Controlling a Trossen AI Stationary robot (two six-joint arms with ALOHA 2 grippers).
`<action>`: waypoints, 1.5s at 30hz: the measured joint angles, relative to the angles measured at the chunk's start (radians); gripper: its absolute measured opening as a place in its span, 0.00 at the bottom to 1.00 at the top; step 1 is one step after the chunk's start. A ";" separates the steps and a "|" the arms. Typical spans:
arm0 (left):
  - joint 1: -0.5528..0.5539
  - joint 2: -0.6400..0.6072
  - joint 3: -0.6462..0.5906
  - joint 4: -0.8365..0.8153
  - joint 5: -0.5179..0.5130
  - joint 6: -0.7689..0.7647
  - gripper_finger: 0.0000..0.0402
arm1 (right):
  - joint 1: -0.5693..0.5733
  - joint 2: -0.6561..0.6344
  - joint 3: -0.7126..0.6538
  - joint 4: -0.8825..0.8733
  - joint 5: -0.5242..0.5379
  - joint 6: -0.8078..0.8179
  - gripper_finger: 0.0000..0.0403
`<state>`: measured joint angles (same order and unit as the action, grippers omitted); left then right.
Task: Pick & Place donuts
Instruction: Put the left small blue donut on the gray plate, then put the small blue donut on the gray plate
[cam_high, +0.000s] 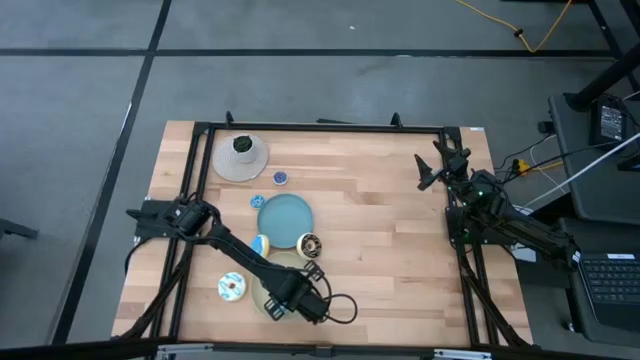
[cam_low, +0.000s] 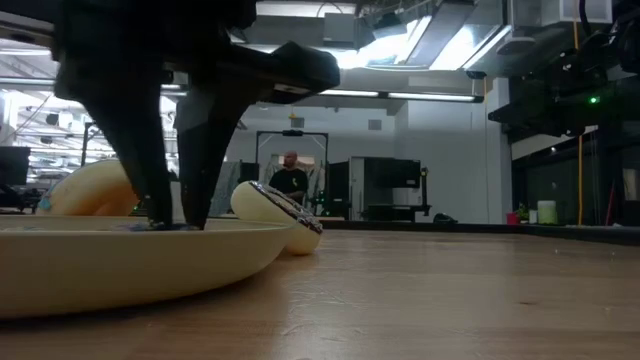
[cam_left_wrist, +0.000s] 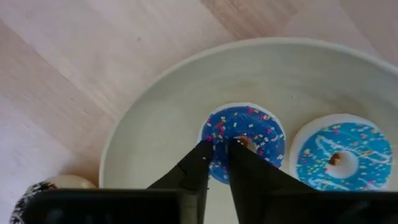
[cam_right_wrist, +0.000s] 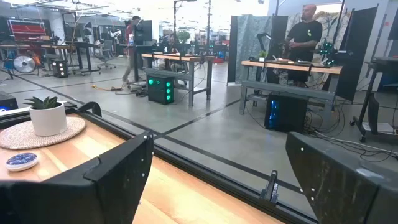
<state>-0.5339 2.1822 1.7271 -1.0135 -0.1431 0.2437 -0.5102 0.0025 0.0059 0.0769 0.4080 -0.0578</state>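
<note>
My left gripper (cam_left_wrist: 221, 149) points straight down into a beige plate (cam_left_wrist: 155, 118) near the table's front left and is shut on a blue sprinkled donut (cam_left_wrist: 252, 127). A second donut (cam_left_wrist: 339, 158), with lighter blue icing, lies flat on the plate beside it. A chocolate-topped donut (cam_high: 309, 244) sits tilted just off the plate's rim (cam_low: 250, 245); the low view also shows it (cam_low: 280, 212). My right gripper (cam_right_wrist: 224, 186) waits open and level at the table's far right (cam_high: 430, 170), with nothing between its fingers. My left gripper pinches one side of the blue donut's ring (cam_left_wrist: 219, 138) between its two fingers. One fingertip (cam_left_wrist: 239, 152) is at the hole, the other (cam_left_wrist: 200, 158) at the outer edge. The fingers come from above, pointing down. The donut lies flat on the beige plate.
A blue plate (cam_high: 283, 218) lies just beyond the beige one. Around it are a blue-and-orange donut (cam_high: 262, 244), two tiny blue ones (cam_high: 280, 178) (cam_high: 258, 201) and a white sprinkled one (cam_high: 232, 287). A potted plant on a round mat (cam_high: 240, 155) stands far left. Bare wood (cam_high: 380, 250) stretches rightward.
</note>
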 joint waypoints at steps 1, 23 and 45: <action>0.000 -0.001 0.000 0.000 -0.001 -0.006 0.17 | 0.000 0.000 0.000 0.000 0.000 0.000 0.91; 0.011 -0.204 0.002 -0.033 -0.152 -0.199 0.36 | 0.000 0.000 0.000 0.000 0.000 0.000 0.91; 0.082 -0.485 0.002 -0.370 -0.073 -0.802 0.49 | 0.000 0.000 0.000 0.000 0.000 0.000 0.91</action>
<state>-0.4519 1.6972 1.7287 -1.3838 -0.2164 -0.5586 -0.5102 0.0021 0.0063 0.0769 0.4080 -0.0578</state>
